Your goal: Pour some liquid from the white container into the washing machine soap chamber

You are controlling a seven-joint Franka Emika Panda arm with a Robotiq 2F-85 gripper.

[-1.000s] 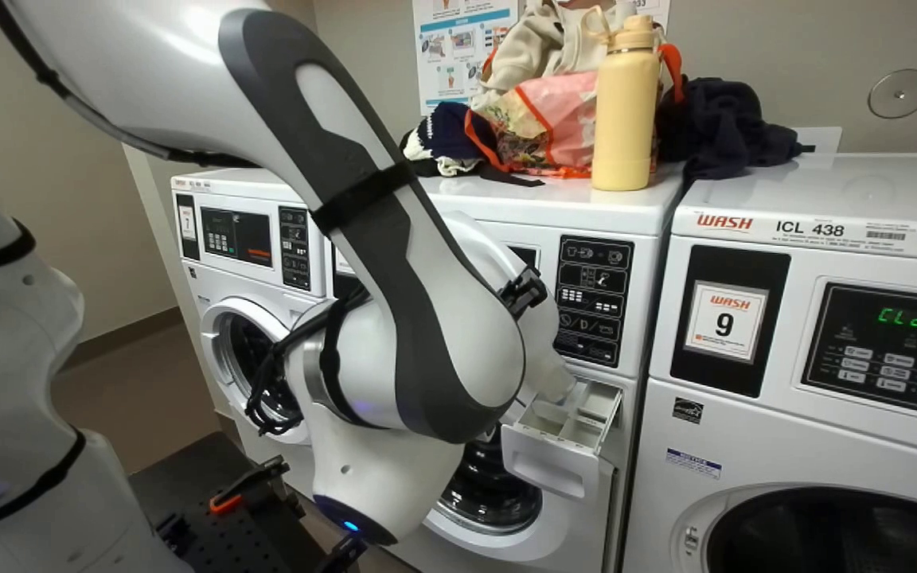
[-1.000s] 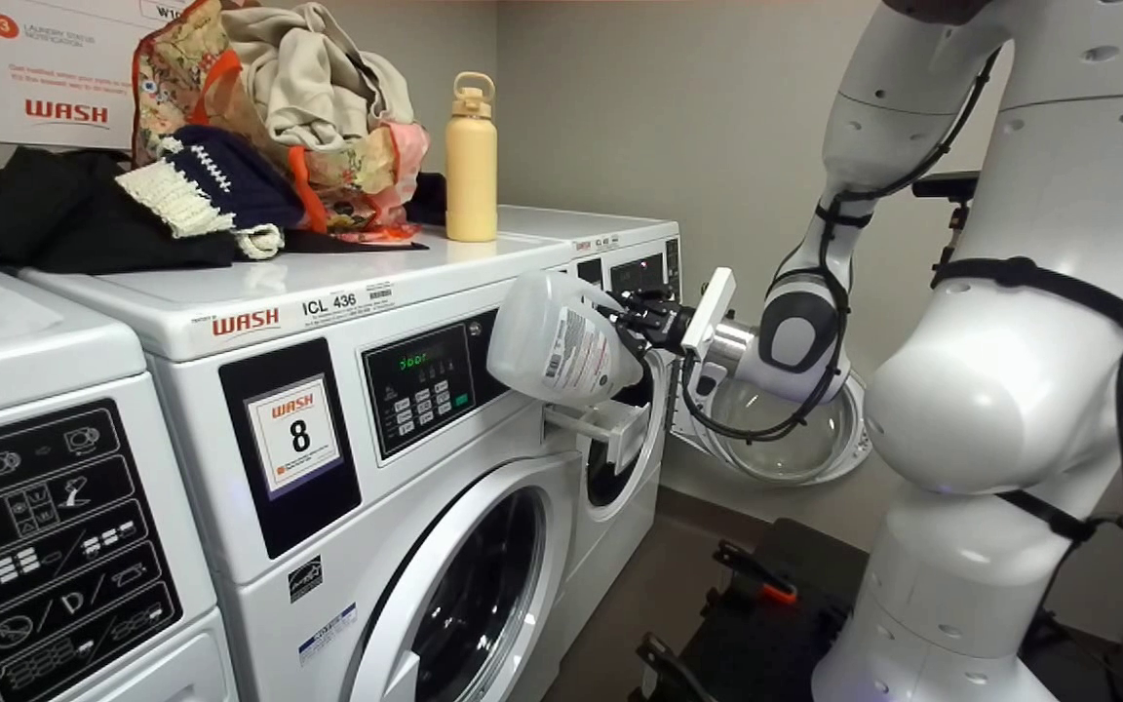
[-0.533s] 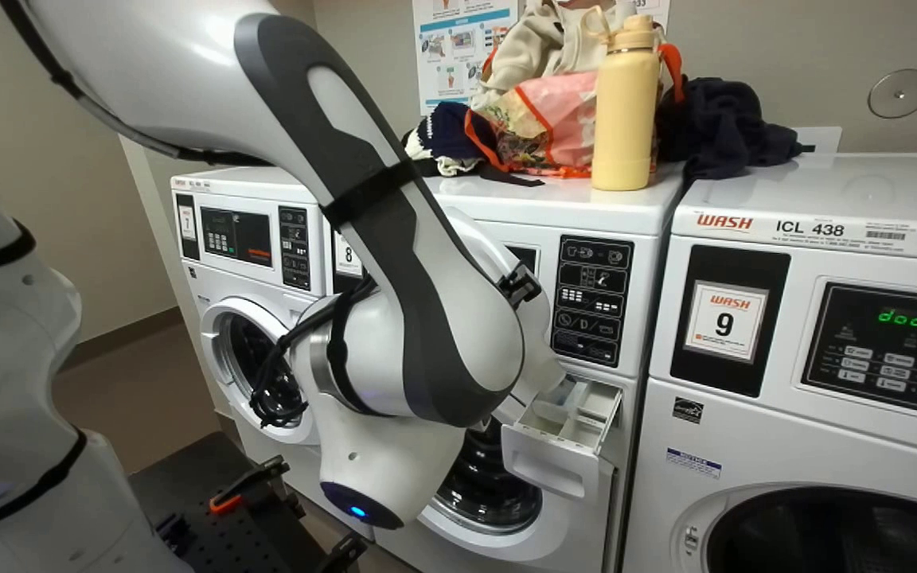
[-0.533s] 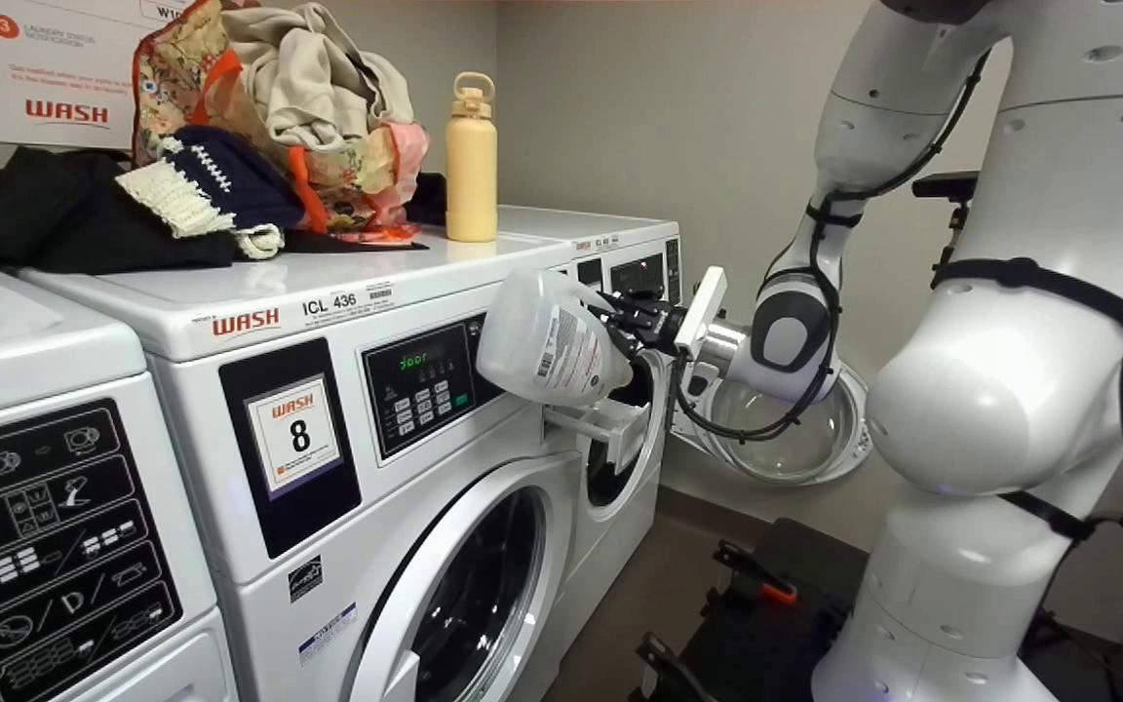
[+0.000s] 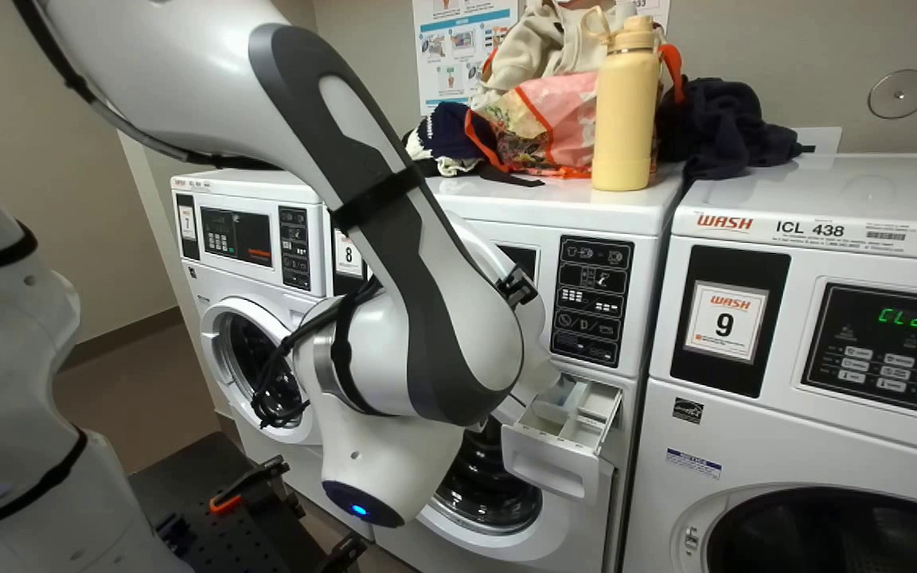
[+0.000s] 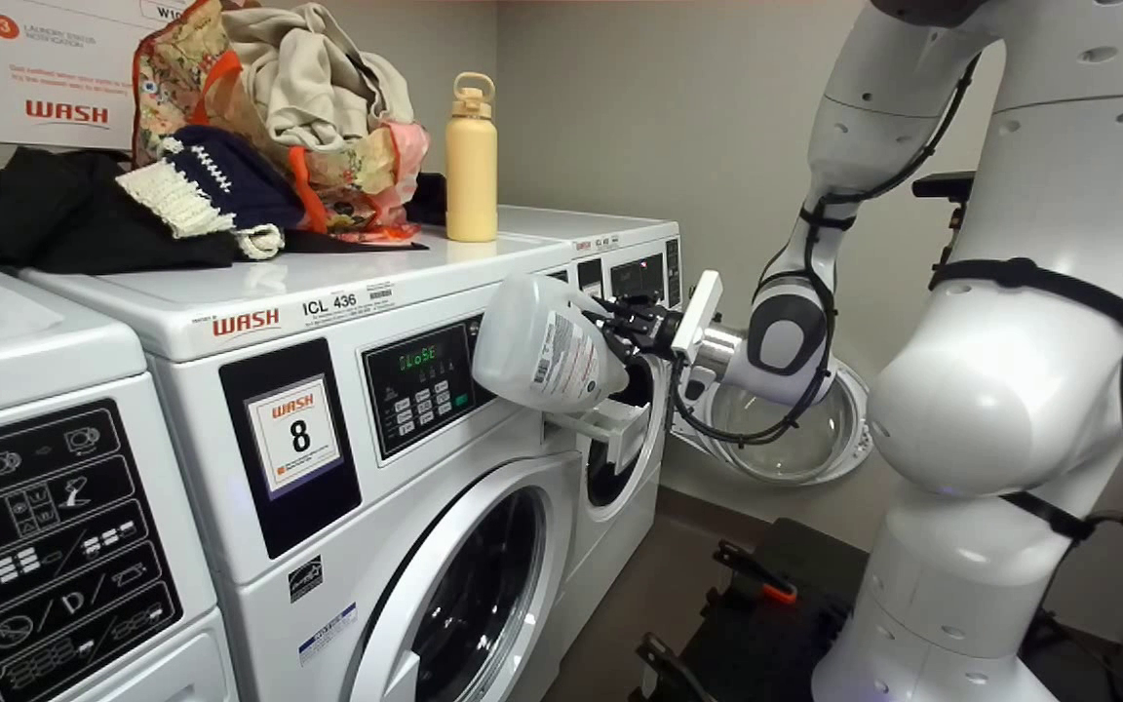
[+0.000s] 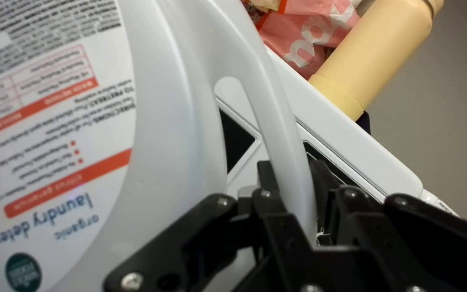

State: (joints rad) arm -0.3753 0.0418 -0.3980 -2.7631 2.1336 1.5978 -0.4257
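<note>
From where I stand, the white container (image 6: pixel 544 341) hangs just before the front edge of the worktop (image 6: pixel 347 269), not far from its front right corner. It is tilted, with its neck end low, toward the soap chamber (image 5: pixel 554 442). The tool (image 7: pixel 292 170) has hold of it by the side handle (image 7: pixel 282 138): the two fingers (image 7: pixel 276 227) stand only a narrow gap from each other, one on each side, with the handle held between them. The soap chamber juts out from the washing machine (image 6: pixel 415 478), which carries a sticker (image 6: pixel 298 439) with the number 8, and it is lower than the worktop, below this same corner. The mouth of the container is hidden, so I cannot tell above which compartment it is, or whether it touches the rim. In an exterior view, the robot arm (image 5: pixel 427 318) covers most of the container. On the worktop, a yellow bottle (image 6: pixel 472 180) stands upright near the front right corner. Beside it, more to the middle, there is a flowered bag (image 6: pixel 357 185) with beige cloth (image 6: pixel 313 93) showing at its top, and a black cloth (image 6: pixel 84 219) lies by the left edge.
</note>
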